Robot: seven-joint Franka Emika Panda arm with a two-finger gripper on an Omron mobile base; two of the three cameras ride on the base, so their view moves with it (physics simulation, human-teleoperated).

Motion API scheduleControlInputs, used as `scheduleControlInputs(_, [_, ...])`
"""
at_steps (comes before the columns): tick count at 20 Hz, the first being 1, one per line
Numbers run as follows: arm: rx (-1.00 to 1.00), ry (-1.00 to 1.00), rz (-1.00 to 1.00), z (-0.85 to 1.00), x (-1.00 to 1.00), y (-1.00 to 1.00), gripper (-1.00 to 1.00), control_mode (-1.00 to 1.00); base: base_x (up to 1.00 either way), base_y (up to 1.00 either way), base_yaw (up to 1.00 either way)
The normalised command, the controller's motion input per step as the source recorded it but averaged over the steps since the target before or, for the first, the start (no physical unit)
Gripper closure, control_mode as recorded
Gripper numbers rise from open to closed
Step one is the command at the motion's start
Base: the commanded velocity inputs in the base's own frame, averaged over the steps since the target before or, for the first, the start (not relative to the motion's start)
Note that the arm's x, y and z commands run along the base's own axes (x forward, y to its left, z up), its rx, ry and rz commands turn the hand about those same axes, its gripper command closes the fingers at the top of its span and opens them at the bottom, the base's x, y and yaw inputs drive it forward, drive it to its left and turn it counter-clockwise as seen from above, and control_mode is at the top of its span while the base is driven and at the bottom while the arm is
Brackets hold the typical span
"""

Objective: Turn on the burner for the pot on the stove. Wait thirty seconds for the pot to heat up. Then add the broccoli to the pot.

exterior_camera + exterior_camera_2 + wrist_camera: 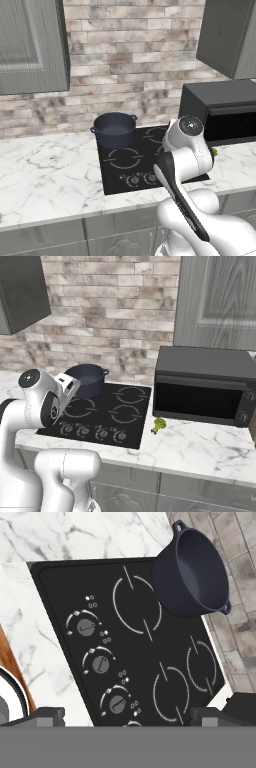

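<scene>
The dark blue-grey pot (114, 130) (87, 379) (192, 569) stands empty on the back left ring of the black stove (125, 172) (127, 421) (60, 587). A row of round knobs (101, 663) (134, 180) (82, 431) runs along the stove's front edge. My gripper (129, 718) hangs above the knob row, open, with nothing between its two wide-set fingertips (46, 716). The small green broccoli (159, 425) (214, 151) lies on the marble counter just right of the stove, in front of the microwave.
A black microwave (220, 110) (202, 388) stands right of the stove against the brick wall. Grey wall cabinets (30, 45) (22, 291) hang above. White marble counter (45, 170) stretches left of the stove.
</scene>
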Motion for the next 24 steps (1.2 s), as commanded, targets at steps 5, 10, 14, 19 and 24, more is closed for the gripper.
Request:
scheduleControlInputs(5, [0.00, 0.00, 0.00, 0.00, 0.00, 0.00, -1.00, -1.00, 0.00, 0.00, 0.00])
scheduleControlInputs(10, [0.00, 0.00, 0.00, 0.00, 0.00, 0.00, -1.00, -1.00, 0.00, 0.00, 0.00])
scheduleControlInputs(14, [0.00, 0.00, 0.00, 0.00, 0.00, 0.00, -1.00, -1.00, 0.00, 0.00, 0.00])
scheduleControlInputs(19, [0.00, 0.00, -0.13, 0.00, 0.00, -0.03, -1.00, -1.00, 0.00, 0.00, 0.00])
scheduleControlInputs(24, [0.03, 0.06, -0.38, 0.01, -0.10, -0.20, -1.00, -1.00, 0.00, 0.00, 0.00])
